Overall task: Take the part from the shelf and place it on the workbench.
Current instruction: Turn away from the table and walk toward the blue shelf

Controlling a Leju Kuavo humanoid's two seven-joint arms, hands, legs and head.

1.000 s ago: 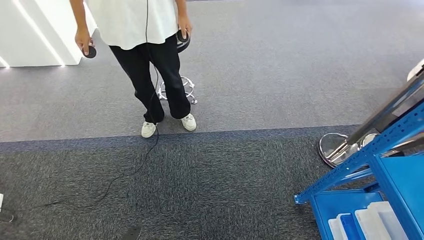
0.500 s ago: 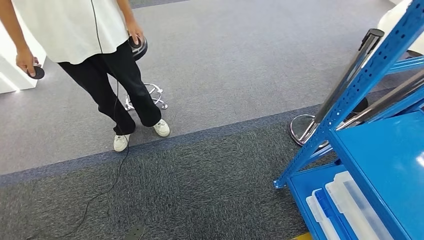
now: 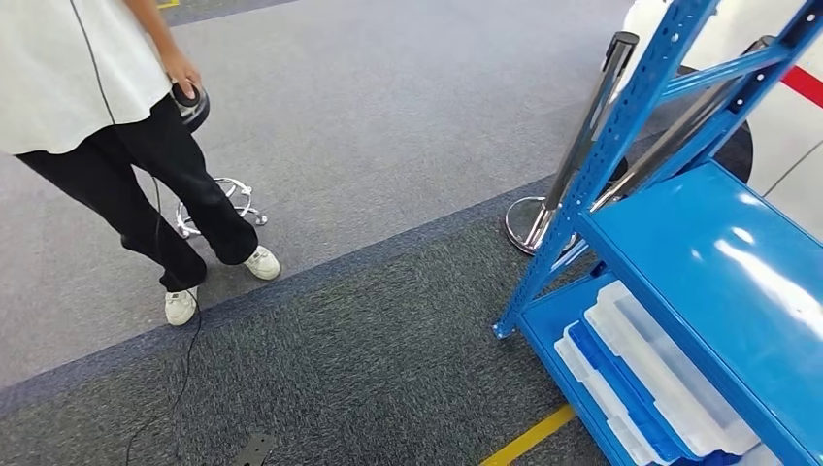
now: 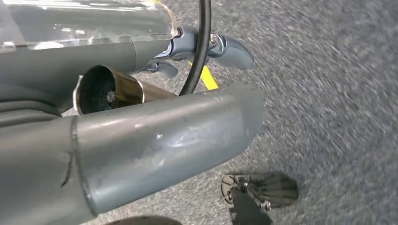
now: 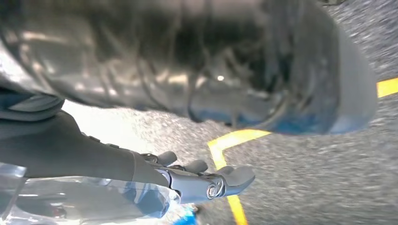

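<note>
Nearest the camera, low on the dark grey carpet, a yellow floor line [image 3: 529,439] runs toward the foot of the blue steel shelf rack [image 3: 708,243], whose bottom tier holds flat translucent plastic organiser boxes with a blue one [image 3: 631,383] among them. These are probably the part to fetch, though the frames do not settle which one is meant, and none of them is touched. The left hand [image 4: 206,47] hangs over the carpet with its fingers apart and nothing in them, a black cable crossing in front. The right hand [image 5: 206,180] likewise hangs above the yellow tape, fingers spread and holding nothing. A little farther off, a chrome stanchion post [image 3: 573,146] on a round base stands just beside the rack's front upright. To the left of it, at the edge of the lighter grey carpet, a person in a white shirt and black trousers [image 3: 116,126] stands holding a round black controller, a thin cable trailing to the floor near the white shoes. The approach looks unfinished, and the risks lie there: a step could catch the stanchion base or the rack's leg, and a low reach for the bottom tier could knock an arm against the middle shelf above it.
</note>
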